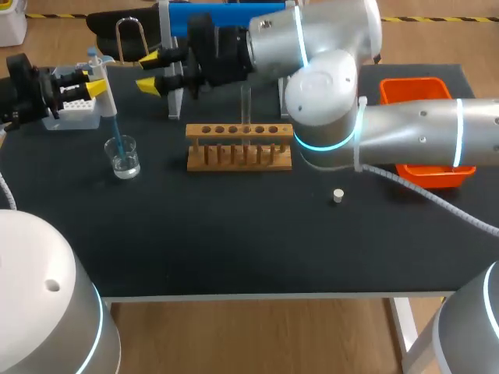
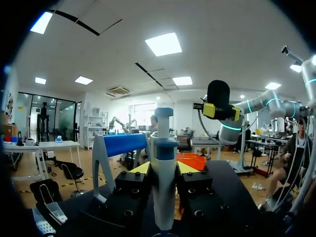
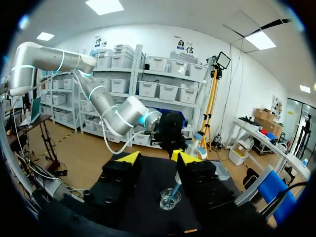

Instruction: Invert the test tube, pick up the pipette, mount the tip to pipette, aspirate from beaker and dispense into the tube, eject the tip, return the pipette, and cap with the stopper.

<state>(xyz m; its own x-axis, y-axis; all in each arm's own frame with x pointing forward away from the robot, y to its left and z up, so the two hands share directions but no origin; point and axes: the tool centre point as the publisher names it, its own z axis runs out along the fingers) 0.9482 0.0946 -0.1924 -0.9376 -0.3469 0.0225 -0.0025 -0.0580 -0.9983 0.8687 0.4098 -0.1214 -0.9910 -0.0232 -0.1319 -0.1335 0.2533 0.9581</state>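
My left gripper (image 1: 93, 84) is shut on the white pipette (image 1: 104, 93), held upright at the table's left. The pipette's blue tip (image 1: 118, 140) dips into the small glass beaker (image 1: 124, 158) of clear liquid. In the left wrist view the pipette (image 2: 164, 148) sits clamped between my fingers. My right gripper (image 1: 150, 70) hangs open and empty at the back, right of the pipette and well above the table. Ahead of it in its wrist view stand the beaker (image 3: 170, 199) and the tip. A clear test tube (image 1: 245, 107) stands in the wooden rack (image 1: 239, 148). The small pale stopper (image 1: 337, 195) lies right of the rack.
A white tip box (image 1: 74, 111) sits behind the beaker under my left gripper. The blue pipette stand (image 1: 226, 17) on grey legs is at the back, beside my right wrist. An orange bin (image 1: 417, 93) stands at the right, partly under my right arm.
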